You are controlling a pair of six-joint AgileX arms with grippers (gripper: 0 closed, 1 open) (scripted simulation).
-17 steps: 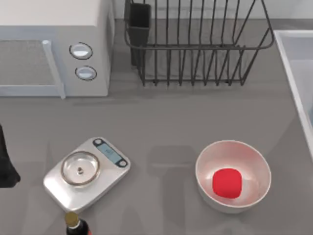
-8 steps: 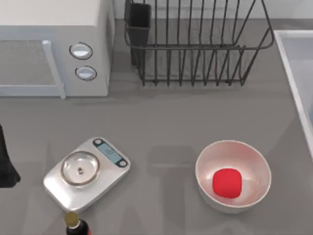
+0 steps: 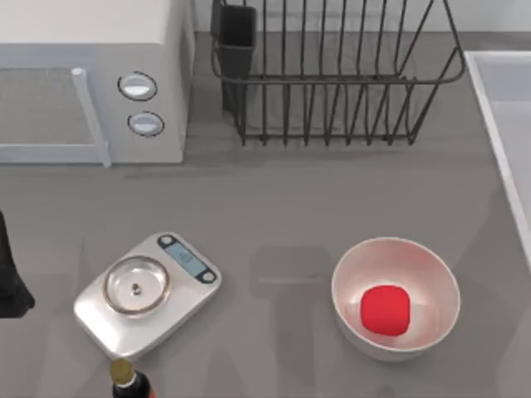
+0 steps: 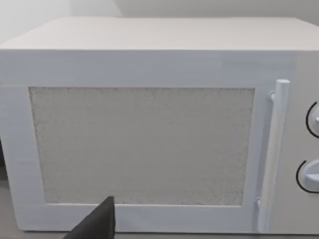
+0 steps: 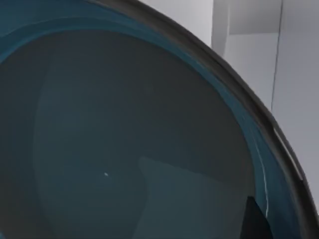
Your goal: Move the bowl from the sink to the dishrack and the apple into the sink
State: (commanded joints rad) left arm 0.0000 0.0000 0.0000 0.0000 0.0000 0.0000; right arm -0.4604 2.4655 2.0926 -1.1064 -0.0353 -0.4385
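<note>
The teal-blue bowl (image 5: 124, 139) is seen from very close in the right wrist view, with its dark rim curving across and a pale wall of the sink (image 5: 294, 74) behind it. A dark part of my right gripper (image 5: 256, 219) shows at the bowl's rim. The red apple (image 3: 386, 310) lies inside a glossy white bowl (image 3: 348, 278) at the table's front right. The dishrack (image 3: 332, 79) stands at the back centre with its dark cutlery cup (image 3: 236, 37) at its left corner. The sink (image 3: 498, 116) runs along the right edge.
A white microwave (image 3: 91, 83) fills the back left, and it faces the left wrist view (image 4: 149, 144). A silver kitchen scale (image 3: 145, 290) and a dark bottle (image 3: 124, 377) stand at the front left. My left arm (image 3: 10, 282) is parked at the left edge.
A faint teal sliver inside the sink at the top view's right edge no longer shows. Everything else on the table is unmoved.
</note>
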